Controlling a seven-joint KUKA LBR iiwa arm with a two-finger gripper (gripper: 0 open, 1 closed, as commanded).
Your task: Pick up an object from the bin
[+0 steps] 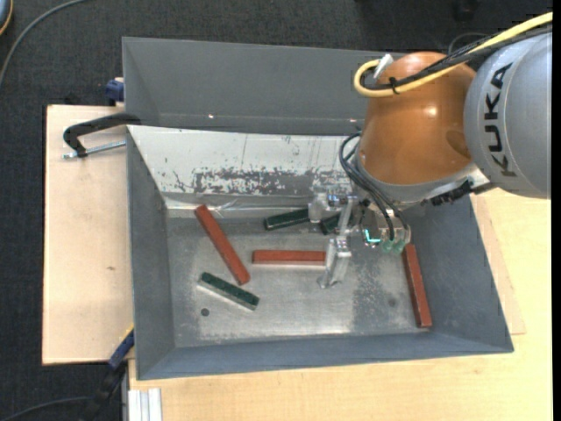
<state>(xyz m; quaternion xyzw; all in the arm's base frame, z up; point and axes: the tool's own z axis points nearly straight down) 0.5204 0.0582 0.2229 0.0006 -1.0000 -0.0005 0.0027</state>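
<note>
1. Camera view has the pincer [335, 266] low in the bin [263, 86], at the right end of the middle bar [289, 257]. That bar is flat and red-brown and lies level on the bin floor. Whether the pincer touches it cannot be told.
2. How far the pincer is open cannot be told either. Nothing can be seen held in it.
3. The middle bar is the nearest thing to the pincer, so it is probably the one to be picked.
4. Around the middle bar:
   - a green stick [287, 221] lies just above it;
   - a slanted bar [222, 244], also red-brown, lies to its left, apart from it;
   - a low green stick [228, 290] lies below and left of it;
   - a right bar [417, 285] lies well to its right, beyond the pincer, by the bin wall.
5. What could go wrong:
   - A grip at the very end of the middle bar could let it tip down and slip out on the lift, since most of its length would hang to one side.
   - The bar lies flat and thin, so the pincer may close above it and miss, or go too deep and scrape the metal floor.
   - A sideways shove at the end could spin the bar away instead of catching it.
   - The green stick is close enough to be knocked during the approach or the lift.
</note>
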